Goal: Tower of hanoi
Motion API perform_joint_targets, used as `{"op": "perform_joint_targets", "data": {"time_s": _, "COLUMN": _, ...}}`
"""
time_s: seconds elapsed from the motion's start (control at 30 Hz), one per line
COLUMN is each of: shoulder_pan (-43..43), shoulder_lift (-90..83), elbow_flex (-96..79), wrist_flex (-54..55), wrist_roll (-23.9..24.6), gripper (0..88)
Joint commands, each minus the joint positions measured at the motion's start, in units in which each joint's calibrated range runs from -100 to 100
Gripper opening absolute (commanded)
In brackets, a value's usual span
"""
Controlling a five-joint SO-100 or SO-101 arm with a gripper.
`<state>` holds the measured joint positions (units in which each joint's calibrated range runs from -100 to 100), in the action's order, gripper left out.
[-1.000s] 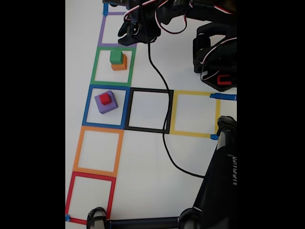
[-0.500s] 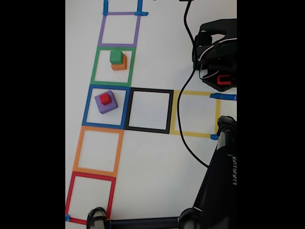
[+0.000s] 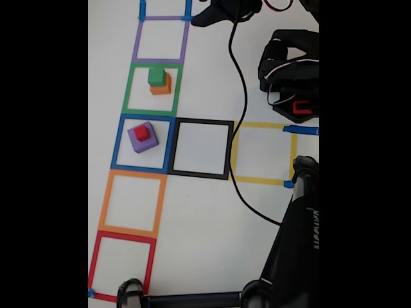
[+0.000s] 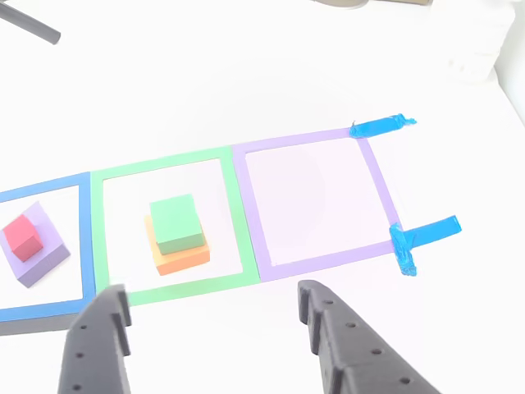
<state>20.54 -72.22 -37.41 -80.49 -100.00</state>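
So, going left to right in the other view:
Purple cube (image 4: 37,246): it sits inside the blue tape square (image 4: 82,246), flat on the white tabletop (image 4: 246,74). It is the biggest block.
Red cube (image 4: 22,238): it sits on top of the purple cube. It is tiny, so it probably weighs almost nothing and could tip or slip if pinched off-centre.
Orange cube (image 4: 182,258): it sits inside the green tape square (image 4: 160,162).
Green cube (image 4: 177,222): it rests on the orange cube, a little turned.
Purple tape square (image 4: 303,144): it holds no block.
Gripper (image 4: 213,316): the jaws are spread wide and hold nothing. They hang near the green and purple tape squares.
How the blocks feel: they look hard, light and smooth.
Where to grab: I think two flat sides facing away from each other, near the middle of the top block, so the block under it stays put.
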Motion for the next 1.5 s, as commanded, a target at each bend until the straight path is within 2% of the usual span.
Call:
{"op": "perform_joint_targets", "data": {"time_s": 0.0, "shoulder_pan": 0.1, "shoulder_lift": -3.5, "elbow_flex": -16.0, "wrist_flex": 15.2, "wrist_roll": 0.0, "gripper": 30.7}}
{"op": "perform_joint_targets", "data": {"time_s": 0.17, "shoulder_pan": -0.6, "shoulder_lift": -3.6, "elbow_flex": -30.9, "wrist_flex": 33.0, "wrist_roll": 0.0, "gripper": 31.7}}
{"op": "perform_joint_targets", "data": {"time_s": 0.47, "shoulder_pan": -2.0, "shoulder_lift": 9.8, "elbow_flex": -49.9, "wrist_flex": 74.7, "wrist_roll": 0.0, "gripper": 34.4}}
{"op": "perform_joint_targets", "data": {"time_s": 0.7, "shoulder_pan": -3.5, "shoulder_lift": 22.5, "elbow_flex": -55.6, "wrist_flex": 96.3, "wrist_roll": 0.0, "gripper": 35.1}}
{"op": "perform_joint_targets", "data": {"time_s": 1.03, "shoulder_pan": -6.3, "shoulder_lift": 39.6, "elbow_flex": -56.2, "wrist_flex": 113.7, "wrist_roll": 0.0, "gripper": 34.3}}
{"op": "perform_joint_targets", "data": {"time_s": 1.47, "shoulder_pan": -7.7, "shoulder_lift": 58.0, "elbow_flex": -52.6, "wrist_flex": 125.5, "wrist_roll": 0.0, "gripper": 33.5}}
